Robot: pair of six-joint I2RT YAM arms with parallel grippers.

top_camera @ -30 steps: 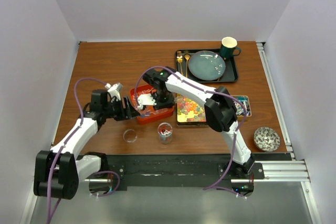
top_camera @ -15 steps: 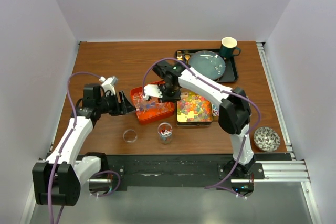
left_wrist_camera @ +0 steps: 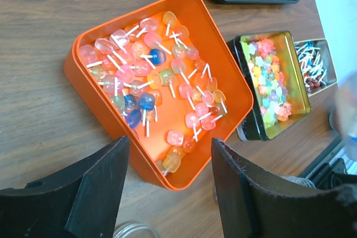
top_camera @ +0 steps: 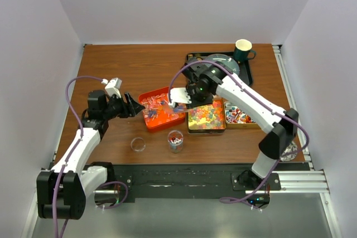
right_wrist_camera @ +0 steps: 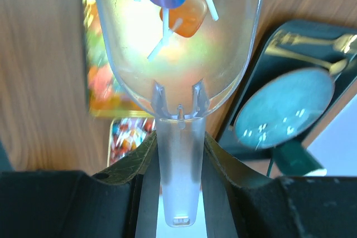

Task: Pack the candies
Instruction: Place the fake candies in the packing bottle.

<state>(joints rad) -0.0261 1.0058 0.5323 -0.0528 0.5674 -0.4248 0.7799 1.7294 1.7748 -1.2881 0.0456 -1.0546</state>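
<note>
Lollipop candies (left_wrist_camera: 150, 82) fill the orange tray (left_wrist_camera: 100, 112), which sits mid-table in the top view as the orange tray (top_camera: 167, 125). My left gripper (left_wrist_camera: 170, 193) is open, with the tray's near corner between its fingers but not touched; in the top view the left gripper (top_camera: 134, 107) is by the tray's left edge. My right gripper (right_wrist_camera: 179, 160) is shut on the handle of a clear scoop (right_wrist_camera: 173, 54) carrying a blue and an orange candy (right_wrist_camera: 177, 4). From above, that right gripper (top_camera: 187, 96) hangs over the tray's right edge. A gold tin holds gummy candies (top_camera: 206, 114).
A second tin of wrapped candies (top_camera: 242, 116) sits right of the gummy tin. In front stand an empty glass jar (top_camera: 138, 145) and a jar (top_camera: 175, 140) with some candies. A black tray (top_camera: 248, 79) with a plate, mug and gold cutlery is at the back right.
My right arm has lifted the scoop out of the orange tray and swung right and back. My left gripper has drawn back left, still open.
</note>
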